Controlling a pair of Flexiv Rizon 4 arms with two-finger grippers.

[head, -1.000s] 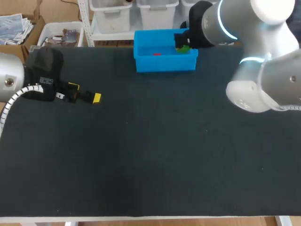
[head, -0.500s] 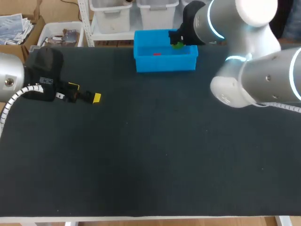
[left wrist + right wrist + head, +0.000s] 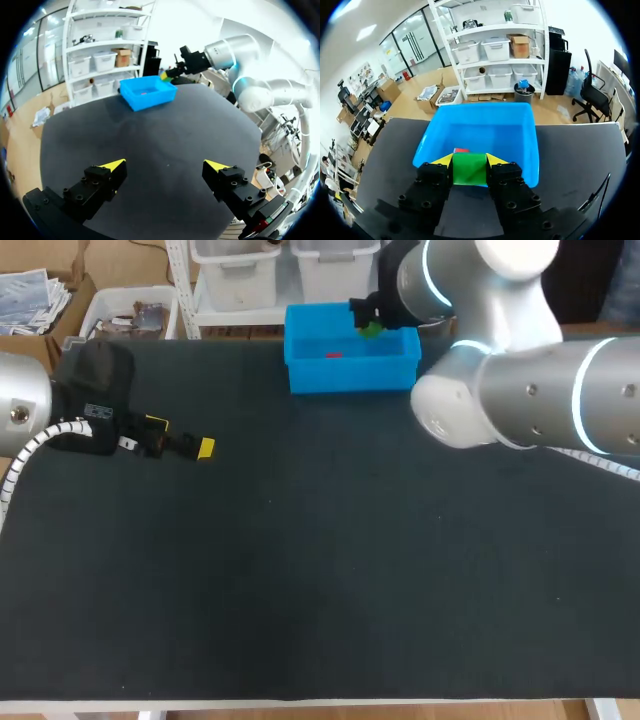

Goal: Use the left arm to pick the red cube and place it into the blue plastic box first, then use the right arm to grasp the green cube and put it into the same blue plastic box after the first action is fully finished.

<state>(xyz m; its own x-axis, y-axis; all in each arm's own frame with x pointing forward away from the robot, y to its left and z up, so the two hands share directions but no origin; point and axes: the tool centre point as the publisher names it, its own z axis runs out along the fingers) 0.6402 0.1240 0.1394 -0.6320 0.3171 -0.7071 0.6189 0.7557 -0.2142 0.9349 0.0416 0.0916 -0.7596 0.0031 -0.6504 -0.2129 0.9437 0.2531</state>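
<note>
A: Where is the green cube, please?

B: The right gripper [image 3: 469, 161] has it. Its two fingers press the green cube [image 3: 469, 170] from both sides, so this gripper is closed on the cube. The cube hangs in the air above the blue box [image 3: 350, 375], over the half of the box that is nearer to the right side of the table [image 3: 320, 570].

A: And the red cube?

B: The red cube [image 3: 332, 354] lies on the floor of the blue box, near its middle. In the right wrist view it shows just beyond the green cube and lower than it.

A: What about the other gripper?

B: The left gripper [image 3: 165, 167] is over the left part of the table, well apart from the box. Its fingers stand wide apart, and between them only the dark table surface is seen.

A: Where does the box stand?

B: At the far edge of the table, about in the middle of it, and it stands upright.
</note>
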